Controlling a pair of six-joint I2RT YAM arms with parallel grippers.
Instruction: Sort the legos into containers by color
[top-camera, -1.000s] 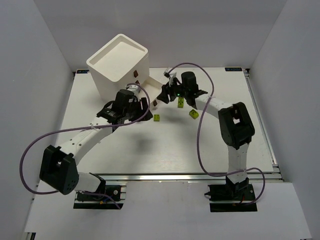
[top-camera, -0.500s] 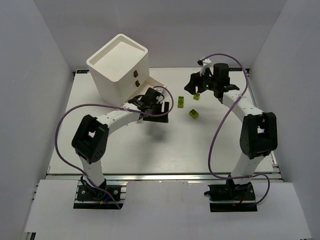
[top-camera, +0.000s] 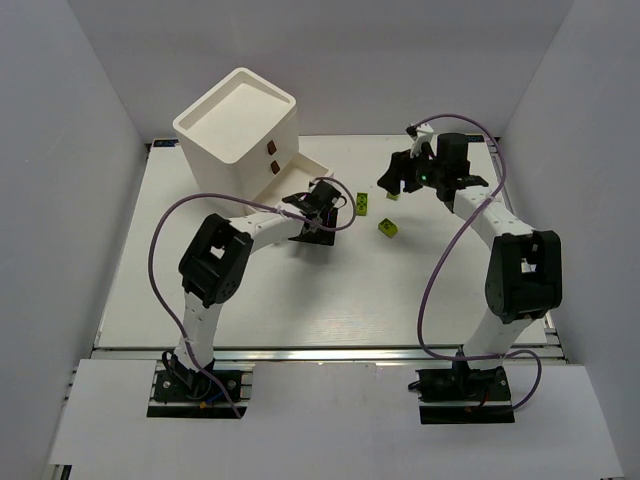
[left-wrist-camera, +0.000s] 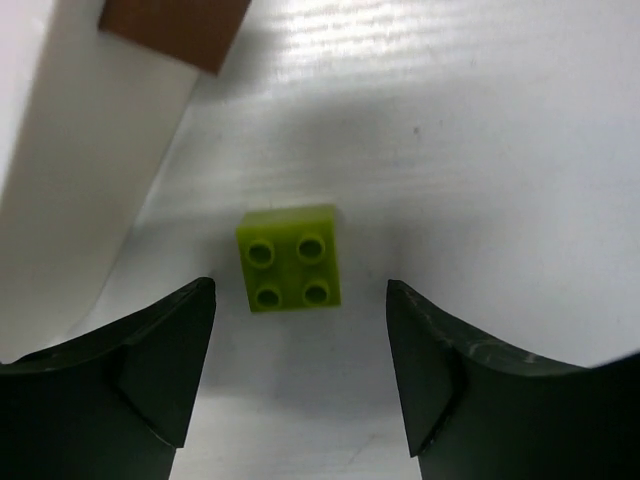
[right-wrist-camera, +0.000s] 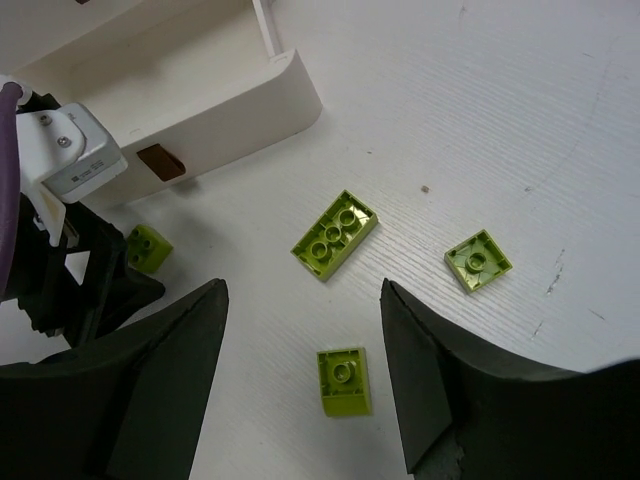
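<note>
Built of white links (top-camera: 262, 228) and black joint housings (top-camera: 522, 275), trailed by purple cables (top-camera: 152, 262), tipped with dark wedge-shaped fingers (left-wrist-camera: 150, 380), lit green at the right wrist (top-camera: 438, 170), set on black base plates (top-camera: 465, 385).

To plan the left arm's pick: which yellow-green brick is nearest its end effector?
The four-stud square brick: it alone lies beside the drawer with its brown tab.

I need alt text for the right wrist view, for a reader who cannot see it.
Four yellow-green Lego bricks lie on a white table below the open right gripper: one long brick, three small. At upper left is an open white drawer with a brown pull tab, and the left gripper hovers by the leftmost small brick.
</note>
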